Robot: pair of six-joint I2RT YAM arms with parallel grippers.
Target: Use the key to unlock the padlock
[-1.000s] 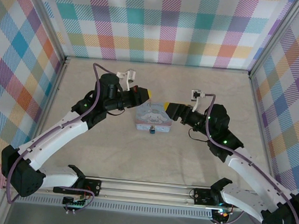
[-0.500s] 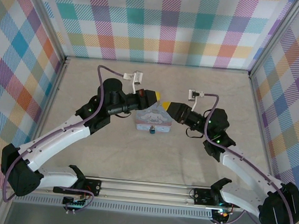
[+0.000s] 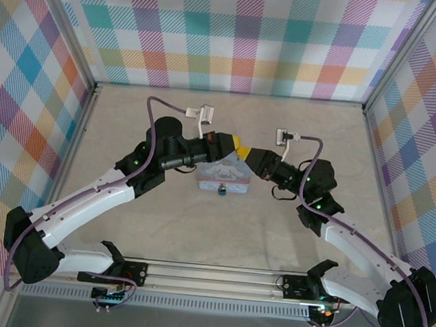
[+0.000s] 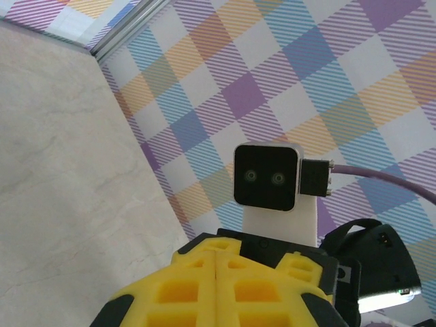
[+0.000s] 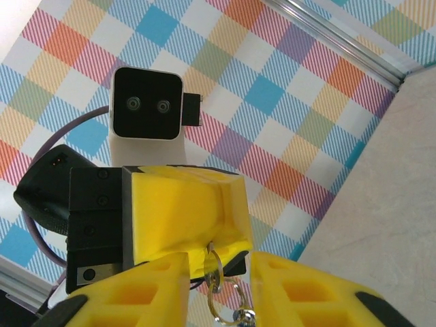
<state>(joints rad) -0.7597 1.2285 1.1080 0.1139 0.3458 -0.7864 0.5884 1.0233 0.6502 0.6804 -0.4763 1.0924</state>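
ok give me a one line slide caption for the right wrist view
The left tool shut on the key, ring dangling, facing the open right tool against the plaid wall.

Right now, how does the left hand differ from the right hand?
The left hand is shut; the right hand is open. The left hand pinches the key, while the right hand grips nothing. Both have yellow fingers and meet above the tin.

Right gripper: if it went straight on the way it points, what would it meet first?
Most likely the key, pinched by the left gripper, between the right gripper's open jaws; depth is unclear.
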